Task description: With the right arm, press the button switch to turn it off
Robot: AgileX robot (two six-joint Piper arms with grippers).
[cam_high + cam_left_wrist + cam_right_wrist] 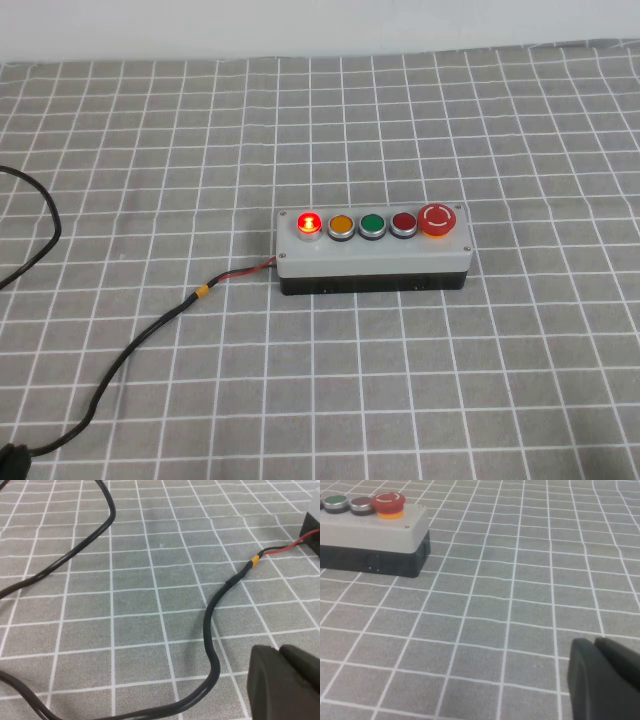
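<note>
Five buttons sit in a row along the grey plastic control box with a black base (pixel 372 256), whose long axis runs left to right across the high view, all faces pointing straight up. At the row's left end the small bright-red translucent button switch on a silver collar (pixel 309 222) glows; then come a flat orange button (pixel 341 226), a flat green button (pixel 373 224), a darker red flat button (pixel 404 222) and a large red mushroom button with white marks (pixel 439 219). A black cable with a yellow band (pixel 201 293) leaves the box's left end and curls over the grey cloth with a white grid (pixel 500 380); a pale wall lies beyond. Only the tip of my left gripper shows here, at the bottom left corner.

Left wrist view: my left gripper (pixel 283 683) is a matt black bulk hovering above the cloth, the cable looping just ahead of it, the box corner well beyond. I cannot tell how far its fingers are parted; it holds nothing I can see.

Right wrist view: my right gripper (pixel 602 679) hangs low over bare cloth, the box's mushroom end well ahead and to one side. Its opening is likewise unclear. The glowing switch lies out of this view.
</note>
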